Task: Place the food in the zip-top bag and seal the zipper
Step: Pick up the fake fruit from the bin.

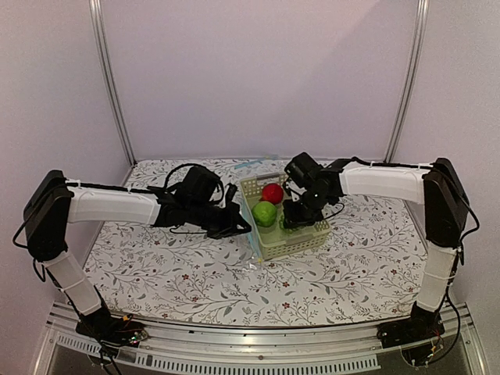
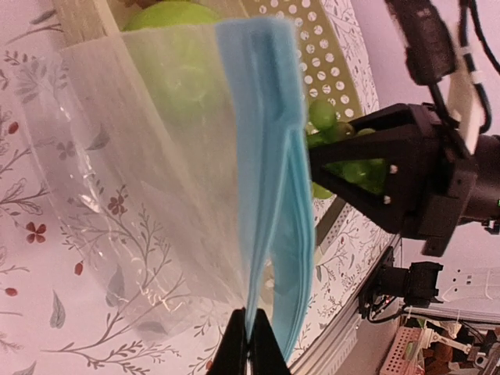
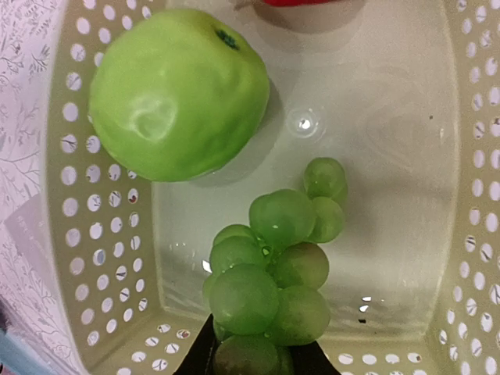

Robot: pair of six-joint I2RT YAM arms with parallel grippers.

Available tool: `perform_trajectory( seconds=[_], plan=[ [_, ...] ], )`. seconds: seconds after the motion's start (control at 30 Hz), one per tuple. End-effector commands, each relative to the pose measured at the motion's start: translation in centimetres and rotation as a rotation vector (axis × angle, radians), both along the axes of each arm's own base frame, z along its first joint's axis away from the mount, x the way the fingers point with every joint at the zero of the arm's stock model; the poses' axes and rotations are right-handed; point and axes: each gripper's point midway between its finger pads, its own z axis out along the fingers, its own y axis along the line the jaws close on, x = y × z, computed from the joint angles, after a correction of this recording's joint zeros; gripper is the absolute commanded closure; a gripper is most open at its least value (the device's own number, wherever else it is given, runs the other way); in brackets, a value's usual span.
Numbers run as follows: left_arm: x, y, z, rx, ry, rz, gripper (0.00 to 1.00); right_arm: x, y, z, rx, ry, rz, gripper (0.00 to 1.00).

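Observation:
A green apple [image 3: 178, 92] and a red apple [image 1: 272, 193] lie in the pale green basket [image 1: 293, 246]. A bunch of green grapes [image 3: 269, 273] sits at the basket's near end, between the fingers of my right gripper [image 3: 254, 363], which is shut on it. The clear zip-top bag [image 2: 141, 156] hangs just left of the basket, its mouth toward it. My left gripper [image 2: 250, 344] is shut on one lip of the light blue zipper [image 2: 269, 156]; the other lip bows away, so the mouth gapes. Through the bag the green apple [image 2: 168, 16] shows.
The basket's perforated walls [image 3: 70, 195] close round my right gripper on three sides. The floral tablecloth [image 1: 172, 266] spreads in front. Purple walls with metal posts stand behind. Both arms meet at the table's middle, close together.

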Motion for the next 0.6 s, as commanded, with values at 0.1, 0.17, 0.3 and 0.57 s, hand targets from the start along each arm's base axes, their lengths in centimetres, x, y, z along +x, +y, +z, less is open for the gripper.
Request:
perform_trajectory(
  seconds=[0.1,0.17,0.3,0.57],
  plan=[
    [0.7,0.3,1.0,-0.043,-0.016,0.018,1.00,-0.9,-1.0,10.0,0.164,-0.154,-0.023,0.88],
    [0.6,0.1,1.1,-0.050,-0.013,0.013,1.00,-1.9,-0.5,10.8,0.205,-0.147,-0.007,0.89],
    [0.5,0.1,1.3,-0.056,-0.009,0.008,1.00,-4.0,1.5,12.1,0.295,-0.135,0.047,0.90],
    [0.6,-0.2,1.6,-0.079,-0.024,0.007,1.00,-7.1,6.1,14.9,0.553,-0.093,0.141,0.90]
  ],
)
